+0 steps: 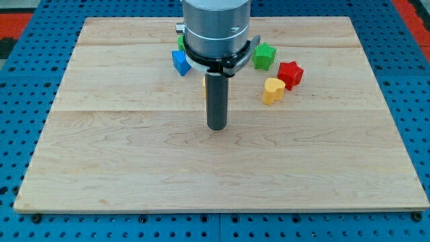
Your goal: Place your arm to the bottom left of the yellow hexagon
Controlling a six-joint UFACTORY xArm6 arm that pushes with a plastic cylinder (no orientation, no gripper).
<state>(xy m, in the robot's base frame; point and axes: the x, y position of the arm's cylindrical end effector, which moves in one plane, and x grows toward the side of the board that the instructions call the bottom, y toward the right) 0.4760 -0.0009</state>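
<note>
Nearest, bare wooden tabletop (222, 181). Mid-frame, my tip (216, 128), no gripper fitted, nothing held. Just behind rod, yellow sliver (205, 86), likely the hexagon, mostly hidden. Right: yellow heart (273, 90), red star (290, 74), green star (264, 56). Upper left: blue block (179, 62), green scrap (180, 40).

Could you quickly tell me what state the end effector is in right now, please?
No gripper fitted: my tip is a bare rod, holding nothing, touching no block; a yellow block peeks out just behind the rod, above the tip.
</note>
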